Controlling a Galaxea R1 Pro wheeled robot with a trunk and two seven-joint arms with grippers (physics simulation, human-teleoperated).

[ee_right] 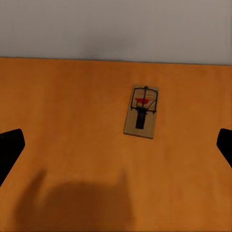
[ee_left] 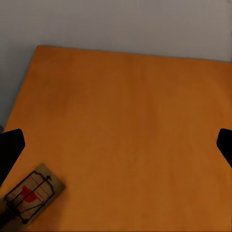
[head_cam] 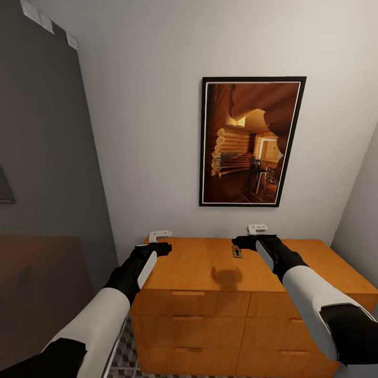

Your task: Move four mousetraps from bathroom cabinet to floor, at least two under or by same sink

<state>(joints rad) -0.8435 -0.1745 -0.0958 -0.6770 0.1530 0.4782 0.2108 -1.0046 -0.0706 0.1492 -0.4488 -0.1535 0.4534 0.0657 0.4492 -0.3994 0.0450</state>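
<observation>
Cabinet (head_cam: 210,262) top held one mousetrap (head_cam: 237,252) just beside your right gripper (head_cam: 257,229). Both grippers, left (head_cam: 159,235) too, stood released, grasping nothing. Misaligned fingers could have nudged it toward the wall.

An orange-brown wooden cabinet (head_cam: 210,273) stands against a pale grey-white wall (head_cam: 147,131), bearing a tan mousetrap (ee_right: 141,111) with dark wire and a red mark, beneath a black-framed picture (head_cam: 251,140) in amber and brown tones, while cube-patterned brown and cream floor tiles (head_cam: 126,352) show below.
</observation>
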